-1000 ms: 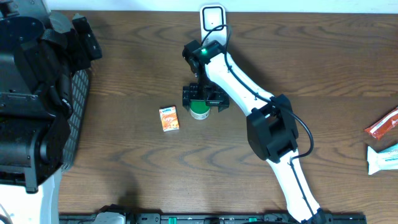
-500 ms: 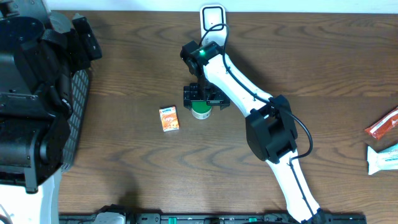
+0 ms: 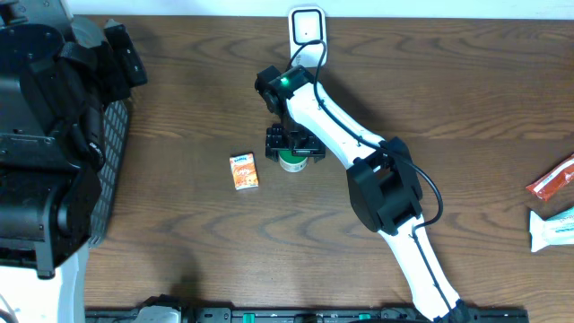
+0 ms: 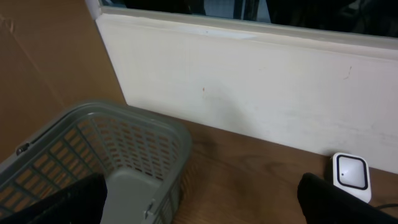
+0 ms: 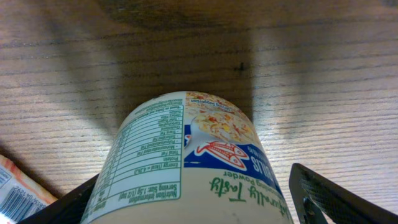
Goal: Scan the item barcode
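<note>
Count: one jar (image 3: 289, 161), one small box (image 3: 244, 170), one scanner (image 3: 306, 25), one basket (image 4: 99, 155), two packets (image 3: 549, 182).

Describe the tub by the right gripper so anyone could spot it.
From the scanner at the far edge of the table, follow the arm down to the right gripper. The tub sits between its open jaws, an orange box to its left. It alone is round, green-topped, with a fish logo on its label.

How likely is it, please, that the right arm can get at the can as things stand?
Probably yes: the right gripper hangs over the can, a finger on each side, jaws open, nothing else between them. The small orange box lies apart from it.
</note>
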